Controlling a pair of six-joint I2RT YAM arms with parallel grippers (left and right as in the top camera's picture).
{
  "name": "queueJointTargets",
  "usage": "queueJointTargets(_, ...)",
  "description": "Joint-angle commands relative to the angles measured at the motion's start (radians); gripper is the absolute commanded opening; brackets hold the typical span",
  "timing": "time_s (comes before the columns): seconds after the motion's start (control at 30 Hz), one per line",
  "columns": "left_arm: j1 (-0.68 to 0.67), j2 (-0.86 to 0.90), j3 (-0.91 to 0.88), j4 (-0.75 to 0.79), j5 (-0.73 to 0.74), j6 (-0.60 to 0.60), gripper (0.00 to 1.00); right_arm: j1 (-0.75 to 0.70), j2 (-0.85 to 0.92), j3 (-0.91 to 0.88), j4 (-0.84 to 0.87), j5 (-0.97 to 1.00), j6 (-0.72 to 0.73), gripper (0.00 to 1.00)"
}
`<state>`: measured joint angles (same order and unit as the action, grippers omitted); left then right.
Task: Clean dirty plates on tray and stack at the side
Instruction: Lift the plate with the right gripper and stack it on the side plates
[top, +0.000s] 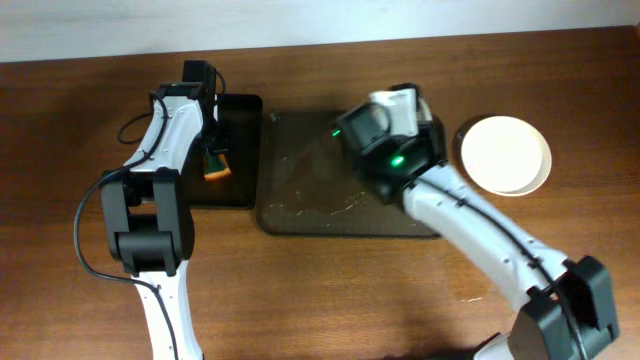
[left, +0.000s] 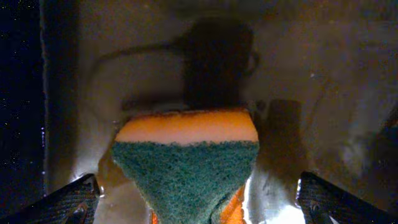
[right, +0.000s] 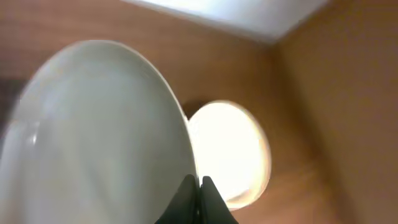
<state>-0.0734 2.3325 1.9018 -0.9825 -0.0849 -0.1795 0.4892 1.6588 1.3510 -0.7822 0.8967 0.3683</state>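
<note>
brown wooden tabletop is carrying everything. right gripper (right: 198, 186) is pinching the rim of a round shallow white plate (right: 93, 137), holding it tilted in the air near the stack of white plates (top: 505, 153), which is sitting just right of the large dark brown rectangular tray (top: 300, 190). risk: the thin rim grip may be letting the plate slip or swing, so it could clip the stack on lowering. plate face is looking plain white with no sauce showing, though blurred. left gripper (left: 198, 180) is hanging wide open, fingers either side of an orange-and-green sponge (left: 186, 162) in the small black tray (top: 245, 150).
</note>
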Motion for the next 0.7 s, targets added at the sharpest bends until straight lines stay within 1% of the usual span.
queueJointTargets(0.0,0.0,0.009,-0.003,0.001,0.007,0.002,1.0,-0.245,-0.035,0.009,-0.007,-0.507,0.167,0.04)
queueJointTargets(0.03,0.0,0.009,-0.003,0.001,0.007,0.002,1.0,-0.338,-0.042,0.009,-0.006,-0.663,0.133,0.04)
queueJointTargets(0.1,0.0,0.009,-0.003,0.001,0.007,0.002,1.0,-0.541,-0.046,0.009,0.008,-1.067,-0.027,0.04)
queueJointTargets(0.17,0.0,0.009,-0.003,0.001,0.007,0.002,1.0,-0.756,-0.037,0.009,-0.003,-1.552,-0.297,0.04)
queueJointTargets(0.2,0.0,0.009,-0.003,0.001,0.007,0.002,1.0,-0.842,-0.035,0.009,-0.03,-1.686,-0.391,0.04)
queueJointTargets(0.23,0.0,0.009,-0.003,0.001,0.007,0.002,1.0,-0.945,-0.031,0.008,-0.057,-1.707,-0.431,0.04)
queueJointTargets(0.27,0.0,0.009,-0.003,0.001,0.007,0.002,1.0,-1.027,-0.031,0.001,-0.059,-1.682,-0.432,0.04)
queueJointTargets(0.33,0.0,0.009,-0.003,0.001,0.007,0.002,1.0,-1.122,-0.031,-0.023,-0.034,-1.623,-0.431,0.04)
queueJointTargets(0.37,0.0,0.009,-0.003,0.001,0.007,0.002,1.0,-1.155,-0.03,-0.038,-0.017,-1.583,-0.421,0.04)
queueJointTargets(0.4,0.0,0.009,-0.003,0.001,0.007,0.002,1.0,-1.182,-0.029,-0.055,0.013,-1.487,-0.338,0.04)
queueJointTargets(0.43,0.0,0.009,-0.003,0.001,0.007,0.002,1.0,-1.191,-0.029,-0.071,0.039,-1.405,-0.271,0.04)
queueJointTargets(0.47,0.0,0.009,-0.003,0.001,0.007,0.002,1.0,-1.191,-0.028,-0.088,0.061,-1.35,-0.236,0.04)
queueJointTargets(0.53,0.0,0.009,-0.003,0.001,0.007,0.002,1.0,-1.183,-0.021,-0.118,0.102,-1.32,-0.227,0.04)
queueJointTargets(0.63,0.0,0.009,-0.003,0.001,0.007,0.002,1.0,-1.181,0.039,-0.132,0.17,-1.193,-0.098,0.04)
queueJointTargets(0.67,0.0,0.009,-0.003,0.001,0.007,0.002,1.0,-1.181,0.051,-0.132,0.186,-1.203,-0.097,0.05)
